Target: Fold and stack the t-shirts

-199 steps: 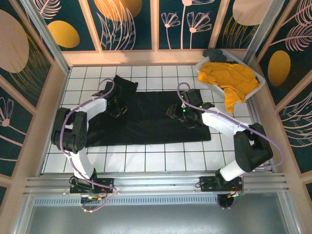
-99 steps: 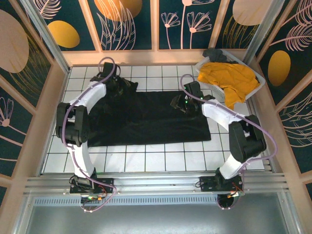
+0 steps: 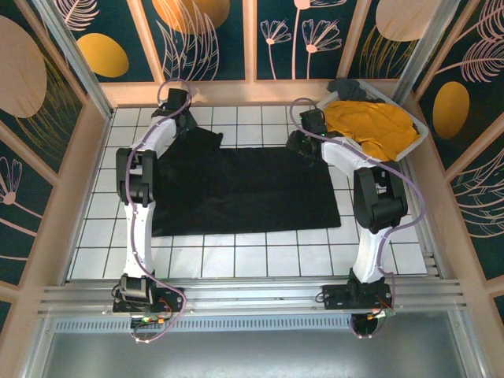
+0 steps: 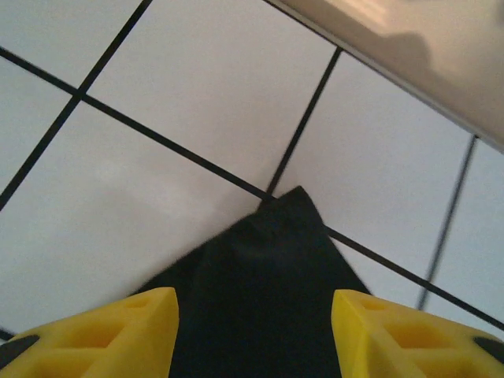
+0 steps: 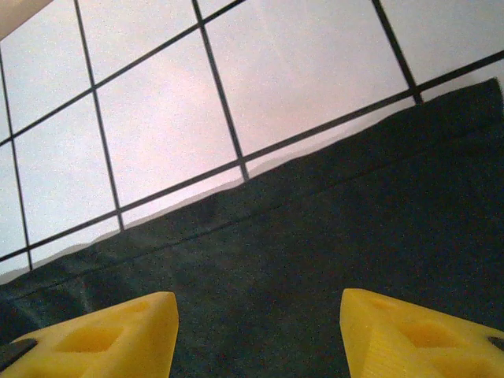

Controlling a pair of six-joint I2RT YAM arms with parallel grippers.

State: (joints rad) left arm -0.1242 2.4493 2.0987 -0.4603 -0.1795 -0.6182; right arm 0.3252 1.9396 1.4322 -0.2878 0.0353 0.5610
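white tiled table [image 3: 260,260] inside painted flower panels, seen from above.

left side: my left pincer [image 3: 183,124] is now out at the far-left reach of the black t-shirt [image 3: 244,189]. a second ago it sat lower, over the cloth, pressed together. it has since spread. wrist view: my left pincer [image 4: 256,315] has both yellow tips wide apart, and a pointed corner of the black t-shirt [image 4: 268,299] lies on the tile between them. nothing is pinched that i can see. i read this as a corner carried outward and let go.

middle: the shirt lies spread and mostly flat, a broad dark rectangle with a sleeve lump at far left.

right side: my right pincer [image 3: 302,142] has also travelled from mid-cloth to the far-right edge, jaws apart throughout. wrist view: my right pincer [image 5: 256,315] hangs over the hem of the black t-shirt [image 5: 315,276], holding nothing.

far right: the mustard t-shirt [image 3: 370,126] is heaped in the white basket [image 3: 420,127], untouched.

judgement: this was smoothing, with no fold made yet. both hands are free for the first fold, and the stack is far off.
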